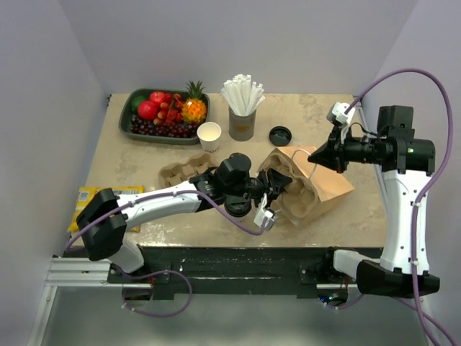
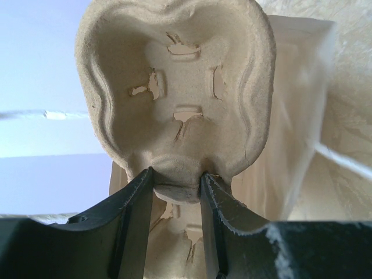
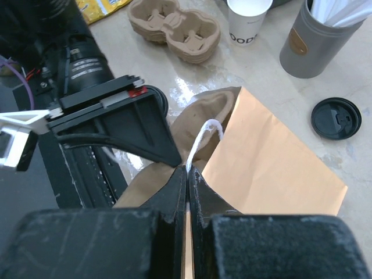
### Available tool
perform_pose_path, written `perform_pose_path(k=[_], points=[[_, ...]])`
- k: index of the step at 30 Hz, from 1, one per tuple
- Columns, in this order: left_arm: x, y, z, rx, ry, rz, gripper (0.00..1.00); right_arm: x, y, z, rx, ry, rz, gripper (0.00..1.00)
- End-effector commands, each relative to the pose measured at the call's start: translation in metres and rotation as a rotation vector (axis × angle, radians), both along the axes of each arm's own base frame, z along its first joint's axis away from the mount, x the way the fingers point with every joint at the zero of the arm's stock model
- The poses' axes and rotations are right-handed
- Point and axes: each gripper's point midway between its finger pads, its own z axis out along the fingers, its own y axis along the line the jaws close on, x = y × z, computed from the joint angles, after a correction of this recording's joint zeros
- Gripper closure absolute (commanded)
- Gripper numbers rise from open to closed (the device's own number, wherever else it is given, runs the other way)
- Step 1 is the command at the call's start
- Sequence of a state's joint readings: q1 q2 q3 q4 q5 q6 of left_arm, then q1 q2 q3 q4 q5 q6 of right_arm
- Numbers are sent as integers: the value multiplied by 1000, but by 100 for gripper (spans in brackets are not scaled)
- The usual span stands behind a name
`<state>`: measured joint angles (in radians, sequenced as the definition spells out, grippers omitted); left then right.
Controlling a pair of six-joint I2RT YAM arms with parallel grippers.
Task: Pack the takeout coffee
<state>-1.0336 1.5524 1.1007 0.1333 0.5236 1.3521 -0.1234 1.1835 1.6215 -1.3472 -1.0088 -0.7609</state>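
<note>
The white paper cup (image 1: pixel 209 135) stands open with no lid at the table's back middle; it also shows in the right wrist view (image 3: pixel 247 20). Its round black lid (image 1: pixel 280 135) lies apart on the table, right of the straw cup, and also shows in the right wrist view (image 3: pixel 336 118). My left gripper (image 1: pixel 277 184) is shut on the middle bridge of a brown pulp carrier (image 2: pixel 174 87), held at the mouth of a brown paper bag (image 1: pixel 328 184). My right gripper (image 3: pixel 187 170) is shut on the bag's white string handle (image 3: pixel 200 136).
A stack of pulp carriers (image 1: pixel 180 171) lies left of the bag. A grey cup of white straws (image 1: pixel 242 122) stands behind. A dark tray of fruit (image 1: pixel 166 112) sits at the back left. A yellow packet (image 1: pixel 90 198) lies at the left edge.
</note>
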Motion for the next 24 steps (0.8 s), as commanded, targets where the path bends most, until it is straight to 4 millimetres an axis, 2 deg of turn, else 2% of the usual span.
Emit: perform_pose_path(k=[1, 5, 12, 17, 19, 22, 24], points=[[16, -6, 21, -67, 13, -12, 100, -20, 7, 3, -19, 24, 33, 100], [26, -5, 16, -54, 10, -1, 100, -21, 7, 4, -24, 19, 36, 100], [23, -3, 4, -27, -16, -39, 100, -18, 8, 7, -25, 12, 40, 100], [36, -1, 2, -40, -84, 15, 100, -17, 7, 7, -36, 0, 45, 100], [41, -2, -1, -30, -72, 26, 100, -18, 8, 5, -41, 5, 47, 100], [49, -2, 9, -42, -7, 18, 100, -20, 10, 6, -34, 2, 58, 100], [45, -1, 4, -28, 35, -14, 100, -22, 12, 6, -27, 10, 63, 100]])
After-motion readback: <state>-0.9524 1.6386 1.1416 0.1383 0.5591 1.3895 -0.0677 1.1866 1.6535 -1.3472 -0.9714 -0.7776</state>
